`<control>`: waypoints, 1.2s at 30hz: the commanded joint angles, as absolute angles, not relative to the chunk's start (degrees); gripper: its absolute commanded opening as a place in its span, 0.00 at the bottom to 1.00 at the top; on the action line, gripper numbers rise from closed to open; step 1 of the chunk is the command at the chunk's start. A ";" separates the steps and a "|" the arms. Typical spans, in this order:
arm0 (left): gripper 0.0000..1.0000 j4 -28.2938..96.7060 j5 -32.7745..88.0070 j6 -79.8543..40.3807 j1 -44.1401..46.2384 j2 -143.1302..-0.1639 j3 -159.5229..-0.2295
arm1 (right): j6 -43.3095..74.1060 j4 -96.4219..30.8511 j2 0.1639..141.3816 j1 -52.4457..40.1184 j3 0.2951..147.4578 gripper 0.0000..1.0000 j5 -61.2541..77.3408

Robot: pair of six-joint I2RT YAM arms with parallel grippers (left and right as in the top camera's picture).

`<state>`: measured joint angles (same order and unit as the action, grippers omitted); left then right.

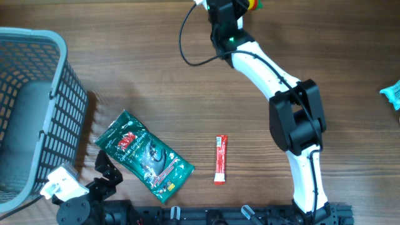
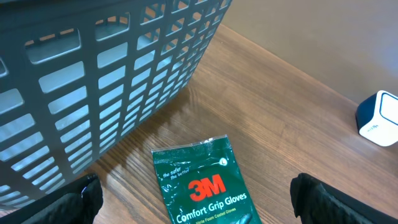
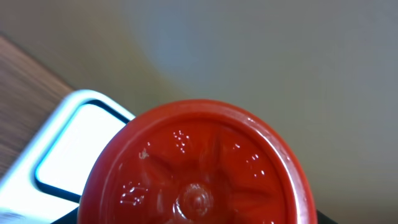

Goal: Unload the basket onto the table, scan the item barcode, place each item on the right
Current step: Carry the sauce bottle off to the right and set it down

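Evidently the right gripper (image 1: 240, 6) was clamped on a red-bottomed container (image 3: 199, 168), likely rigid and slippery, best held around its body, while the left gripper (image 2: 196, 194) hung wide apart.

Grey basket (image 1: 70, 100) left; glove packet (image 1: 145, 156); red sachet (image 1: 220, 159)

The left arm (image 1: 75, 203) is sitting folded and low, and the left claw (image 2: 199, 208) at its tip is hanging with its jaws spread fully wide, one finger out to each side. The right arm (image 1: 295, 119) is stretching far out with its elbow bent. Its right claw (image 1: 237, 5) is clamping a red-bottomed item (image 3: 199, 168) that is sitting right against the wrist.
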<state>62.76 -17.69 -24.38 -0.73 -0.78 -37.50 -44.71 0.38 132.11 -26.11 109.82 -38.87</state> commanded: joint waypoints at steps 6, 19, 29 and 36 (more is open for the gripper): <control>1.00 62.50 -17.43 -24.91 -0.36 -0.36 -37.45 | -31.27 -26.09 128.25 -9.87 115.28 0.29 -52.88; 1.00 62.50 -17.43 -24.91 -0.36 -0.36 -37.43 | -9.69 -45.78 129.19 29.45 112.90 0.27 -20.29; 1.00 62.50 -17.43 -24.91 -0.36 -0.36 -37.43 | 5.04 -44.93 129.58 38.22 114.08 1.00 -8.10; 1.00 62.50 -17.43 -24.91 -0.36 -0.36 -37.43 | 10.44 -46.26 118.61 37.10 114.48 1.00 -3.53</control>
<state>62.72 -17.69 -24.38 -0.73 -0.78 -37.50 7.90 -46.39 127.90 38.17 113.58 -6.39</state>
